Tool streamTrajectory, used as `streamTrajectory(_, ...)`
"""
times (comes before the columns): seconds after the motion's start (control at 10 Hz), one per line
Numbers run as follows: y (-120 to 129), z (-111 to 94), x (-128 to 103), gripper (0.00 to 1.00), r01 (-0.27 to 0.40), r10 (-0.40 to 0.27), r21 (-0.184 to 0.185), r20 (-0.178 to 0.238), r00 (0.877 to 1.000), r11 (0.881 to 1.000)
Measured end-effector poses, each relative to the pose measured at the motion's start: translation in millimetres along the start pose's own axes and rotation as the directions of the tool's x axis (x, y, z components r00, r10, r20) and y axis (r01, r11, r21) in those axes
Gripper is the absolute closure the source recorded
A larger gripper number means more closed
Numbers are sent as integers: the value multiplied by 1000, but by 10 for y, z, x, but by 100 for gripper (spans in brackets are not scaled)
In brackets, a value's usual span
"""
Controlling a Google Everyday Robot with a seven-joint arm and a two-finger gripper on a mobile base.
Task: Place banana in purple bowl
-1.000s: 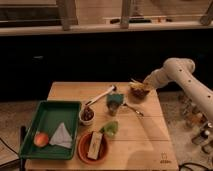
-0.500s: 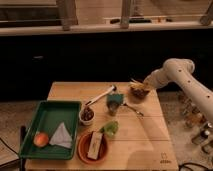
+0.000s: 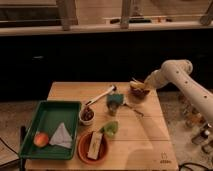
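Note:
The purple bowl (image 3: 138, 92) stands at the far right of the wooden table (image 3: 140, 140). The pale-yellow banana (image 3: 137, 85) lies across the bowl's top, under the end of my white arm. My gripper (image 3: 145, 83) is right over the bowl's right rim, at the banana.
A green tray (image 3: 47, 112) at the left holds a red-orange apple (image 3: 41, 139) and a folded white cloth (image 3: 61, 135). A white cup with dark contents (image 3: 87, 115), an orange dish with a bar (image 3: 93, 146), a green object (image 3: 109, 129), a teal item (image 3: 115, 100) and a white-handled utensil (image 3: 100, 94) lie mid-table.

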Motion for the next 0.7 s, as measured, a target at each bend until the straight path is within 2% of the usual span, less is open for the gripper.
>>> streamTrajectory(0.4, -76, 196, 11, 99, -24, 23, -5, -33, 999, 1000)
streamTrajectory(0.7, -78, 312, 43, 76, -46, 45, -22, -56, 997, 999)
